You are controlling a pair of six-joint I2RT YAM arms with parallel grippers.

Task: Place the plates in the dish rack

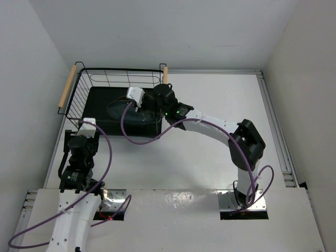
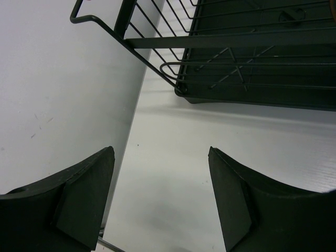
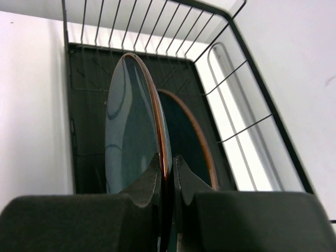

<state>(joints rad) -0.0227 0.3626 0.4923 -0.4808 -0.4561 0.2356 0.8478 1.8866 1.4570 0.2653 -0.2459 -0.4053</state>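
The dish rack [image 1: 79, 100] stands at the table's back left, a black wire basket with two wooden handles. My right gripper [image 3: 168, 165] reaches down into it and is shut on the rim of a dark teal plate [image 3: 131, 131], which stands on edge over the rack's black tray. A second plate [image 3: 185, 131] stands just behind the first, also on edge inside the rack. From above, the held plate [image 1: 128, 116] shows as a dark oval beneath the right wrist. My left gripper [image 2: 160, 151] is open and holds nothing. It hovers over bare table just outside the rack's [image 2: 236, 68] near-left corner.
A white wall [image 2: 58, 105] runs close along the left of the rack and the left gripper. The right arm [image 1: 210, 126] stretches across the table's middle, and a purple cable [image 1: 142, 137] hangs from it by the rack's front side. Rack wires [image 3: 236, 105] rise around the plates.
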